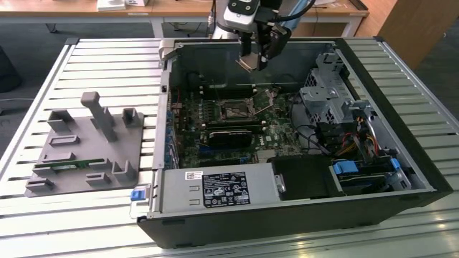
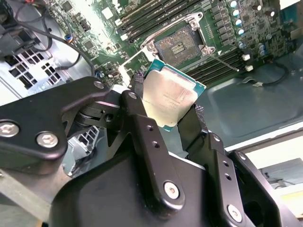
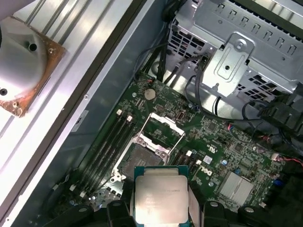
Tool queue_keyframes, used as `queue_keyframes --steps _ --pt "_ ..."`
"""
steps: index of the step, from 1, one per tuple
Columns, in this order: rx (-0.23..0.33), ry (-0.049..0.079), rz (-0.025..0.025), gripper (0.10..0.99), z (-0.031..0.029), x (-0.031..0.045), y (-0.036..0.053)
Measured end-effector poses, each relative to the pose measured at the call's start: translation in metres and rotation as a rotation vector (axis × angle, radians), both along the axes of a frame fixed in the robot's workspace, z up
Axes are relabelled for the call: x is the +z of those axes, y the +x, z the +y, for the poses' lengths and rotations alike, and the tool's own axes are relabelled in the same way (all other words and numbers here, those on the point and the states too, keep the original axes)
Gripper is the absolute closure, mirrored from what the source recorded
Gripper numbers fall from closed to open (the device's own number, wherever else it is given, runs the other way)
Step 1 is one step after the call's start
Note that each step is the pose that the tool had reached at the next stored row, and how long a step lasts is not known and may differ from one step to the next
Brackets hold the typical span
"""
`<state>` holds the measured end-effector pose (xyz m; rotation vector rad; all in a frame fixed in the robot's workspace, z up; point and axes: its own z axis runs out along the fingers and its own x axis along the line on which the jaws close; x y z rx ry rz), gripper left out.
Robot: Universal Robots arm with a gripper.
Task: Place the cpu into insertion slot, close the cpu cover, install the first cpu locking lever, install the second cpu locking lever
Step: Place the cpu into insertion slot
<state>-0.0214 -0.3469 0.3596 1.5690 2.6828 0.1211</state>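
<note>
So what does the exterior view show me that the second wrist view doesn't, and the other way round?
The exterior view takes in the whole open computer case on a slatted table, with a grey holder block at the exterior view's left. The second wrist view gives the close look: the cpu, silvery face showing, pinched in the claw. Both show the claw raised above the green circuit board and the empty insertion slot.

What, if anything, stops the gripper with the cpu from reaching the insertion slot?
Likely nothing, so yes: the gripper holds the cpu above the case, the cpu cover stands raised and the insertion slot lies bare.
</note>
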Motion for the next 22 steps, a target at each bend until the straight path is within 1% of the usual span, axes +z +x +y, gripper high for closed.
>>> queue_keyframes --steps 10,16,22 --pt "-0.092 0.0 0.0 0.549 0.0004 -0.001 -0.0002" --pt "-0.164 0.0 0.0 0.549 0.0005 -0.0018 -0.0005" --pt "-0.25 0.0 0.0 0.549 0.0006 -0.0031 -0.0006"
